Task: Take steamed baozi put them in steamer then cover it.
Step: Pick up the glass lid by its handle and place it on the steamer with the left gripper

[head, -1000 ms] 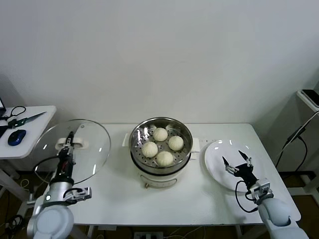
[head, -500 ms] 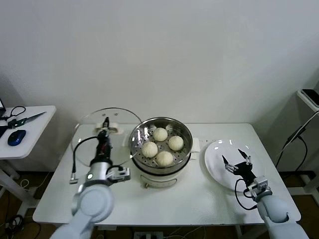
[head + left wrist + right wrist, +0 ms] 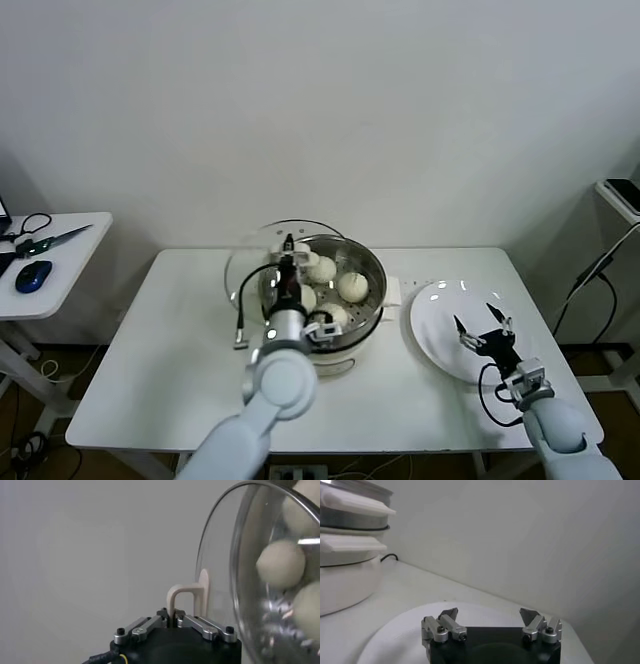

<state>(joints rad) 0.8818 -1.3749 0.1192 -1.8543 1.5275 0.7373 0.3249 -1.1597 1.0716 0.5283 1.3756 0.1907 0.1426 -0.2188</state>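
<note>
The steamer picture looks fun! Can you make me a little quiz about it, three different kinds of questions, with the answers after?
1. True or false: the left tool is shut on the handle of the glass cover.
2. How many baozi can you count in the steamer?
3. Pick one. The right tool hovers open over: A) the steamer, B) the white plate, C) the small side table.

Key:
1. True. It holds the cover tilted, partly over the steamer's edge.
2. Four, though the arm partly hides some in the head view.
3. B. Nothing else lies on that plate.
</note>
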